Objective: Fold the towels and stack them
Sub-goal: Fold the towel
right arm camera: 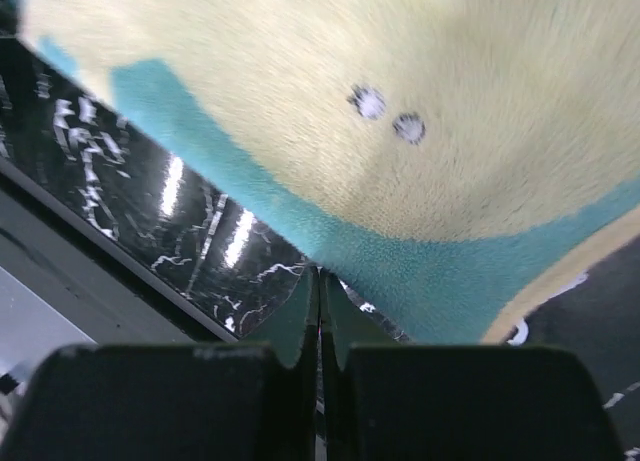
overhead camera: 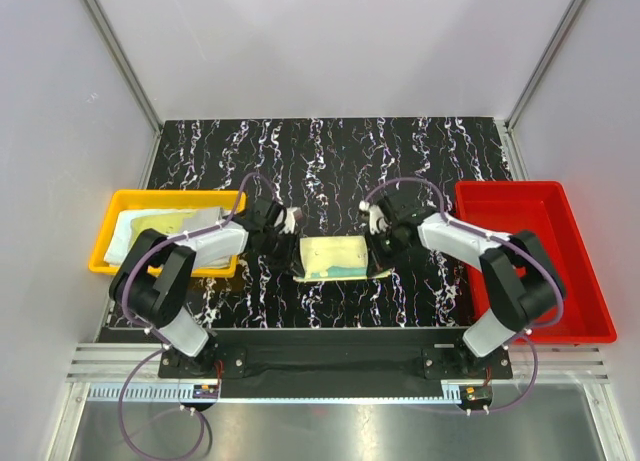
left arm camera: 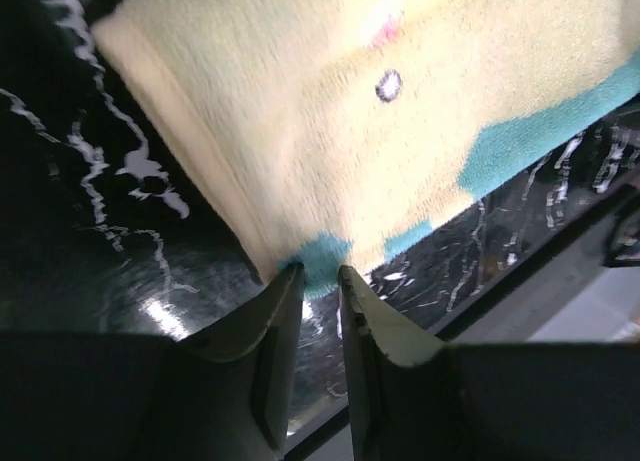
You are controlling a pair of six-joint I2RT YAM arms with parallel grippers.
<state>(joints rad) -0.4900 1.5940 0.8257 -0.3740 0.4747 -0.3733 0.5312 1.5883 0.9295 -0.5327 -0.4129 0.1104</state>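
- L claw (left arm camera: 317, 273): released, jaws a slit apart, nothing between. The folded yellow-teal towel (left arm camera: 350, 111) sits right ahead, teal corner at the tips.
- R claw (right arm camera: 320, 281): clenched tight & empty. Same towel's teal edge lies just ahead of the tips, flat on the table (right arm camera: 150, 211).
- More towels (overhead camera: 150, 229) in yellow tray (overhead camera: 108, 253), well left of L claw.

The folded pale yellow terry towel (overhead camera: 338, 255) shows teal patches at its near edge and small dark-ringed dots. The glossy counter (overhead camera: 330, 151) is black, veined in white like marble. Left sits a yellow plastic tray (overhead camera: 170, 195), right a red plastic tray (overhead camera: 505, 187).
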